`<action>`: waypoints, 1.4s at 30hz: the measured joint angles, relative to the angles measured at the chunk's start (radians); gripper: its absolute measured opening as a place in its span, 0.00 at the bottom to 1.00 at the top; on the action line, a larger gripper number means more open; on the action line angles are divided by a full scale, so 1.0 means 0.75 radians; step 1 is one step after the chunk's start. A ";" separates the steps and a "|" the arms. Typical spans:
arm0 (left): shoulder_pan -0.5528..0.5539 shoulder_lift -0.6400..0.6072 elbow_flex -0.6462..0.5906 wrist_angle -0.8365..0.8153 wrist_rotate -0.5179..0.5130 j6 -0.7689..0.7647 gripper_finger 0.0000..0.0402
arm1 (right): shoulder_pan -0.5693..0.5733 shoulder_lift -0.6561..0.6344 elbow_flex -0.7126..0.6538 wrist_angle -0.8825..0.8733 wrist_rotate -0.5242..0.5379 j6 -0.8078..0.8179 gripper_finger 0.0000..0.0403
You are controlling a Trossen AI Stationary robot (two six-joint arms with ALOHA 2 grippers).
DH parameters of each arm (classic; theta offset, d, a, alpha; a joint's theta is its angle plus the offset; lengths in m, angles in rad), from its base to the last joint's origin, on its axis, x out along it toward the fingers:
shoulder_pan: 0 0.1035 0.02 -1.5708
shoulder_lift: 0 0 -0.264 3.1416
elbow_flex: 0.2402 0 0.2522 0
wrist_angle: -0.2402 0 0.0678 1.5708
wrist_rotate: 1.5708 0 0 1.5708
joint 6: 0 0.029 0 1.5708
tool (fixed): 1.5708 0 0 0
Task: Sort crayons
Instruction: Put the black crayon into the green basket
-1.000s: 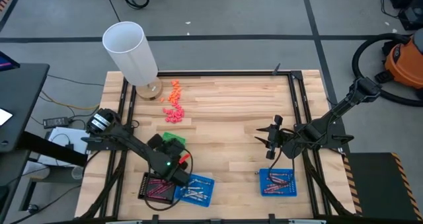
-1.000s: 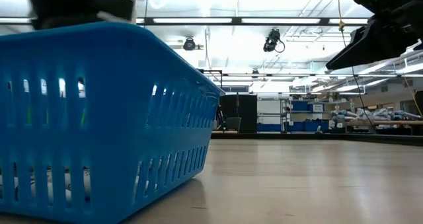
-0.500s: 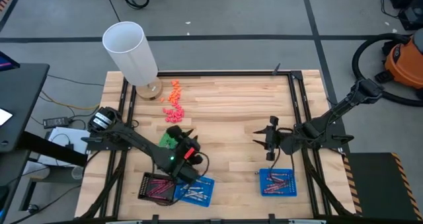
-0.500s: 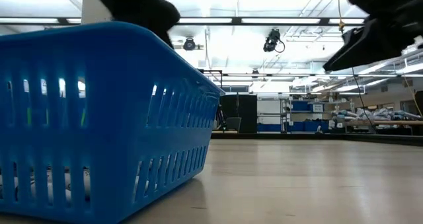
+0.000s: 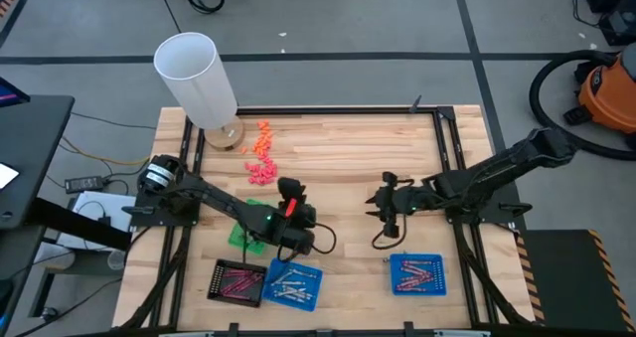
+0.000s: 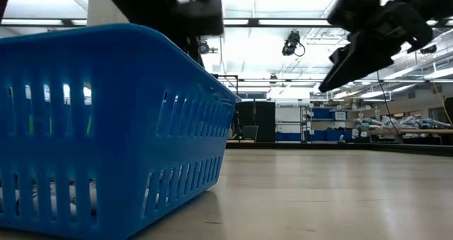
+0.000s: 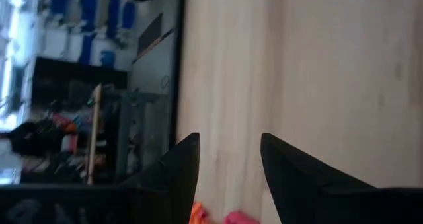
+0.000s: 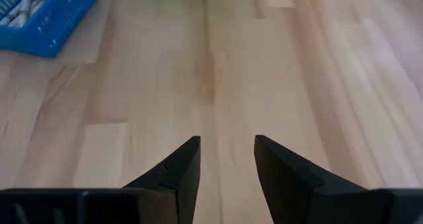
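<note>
Workshop floor with grey tape lines surrounds a butcher-block table (image 5: 338,158) framed by dark rails. Crayons lie in three small trays along the near edge: a dark tray with maroon sticks (image 5: 238,281), a blue tray with silvery-grey sticks (image 5: 296,284) touching it, and, well apart, a second blue tray with pinkish-red sticks (image 5: 416,273). No loose crayon can be made out on the bare wood, though sticks this thin could escape the overhead view. A green tray (image 5: 244,238) sits just behind the dark one, partly under the left arm. Orange and pink chunky bits (image 5: 261,156) lie scattered near a white cylinder (image 5: 197,79) at the far left corner.

Compared with a second ago, the left gripper (image 5: 289,190) has moved away from above the green tray and swung toward the table's centre; its fingers (image 7: 177,171) stand apart with nothing between them. The right gripper (image 5: 376,205) has barely moved, fingers (image 8: 180,168) apart and empty. Both empty grippers suggest that deliveries are finished and that the sort is at or near its end.
</note>
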State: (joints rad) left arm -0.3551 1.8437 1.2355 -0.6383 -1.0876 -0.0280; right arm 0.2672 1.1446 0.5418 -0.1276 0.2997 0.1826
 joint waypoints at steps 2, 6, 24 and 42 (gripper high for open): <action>0.026 -0.001 -0.053 0.116 0.078 0.127 0.43 | -0.012 0.063 0.049 -0.007 -0.051 -0.024 0.38; 0.063 0.000 -0.114 0.301 0.218 0.347 0.43 | -0.023 0.188 0.146 -0.065 -0.131 -0.024 0.38; 0.152 -0.013 -0.298 0.988 0.513 0.715 0.43 | 0.049 0.591 0.666 -0.595 -0.151 0.331 0.38; 0.192 -0.302 -0.715 1.367 0.669 0.728 0.43 | 0.158 0.966 1.119 -1.017 -0.350 0.492 0.38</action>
State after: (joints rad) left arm -0.2108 1.6170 0.6991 0.3866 -0.5860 0.5181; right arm 0.3855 1.8693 1.3808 -0.8905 0.0369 0.5517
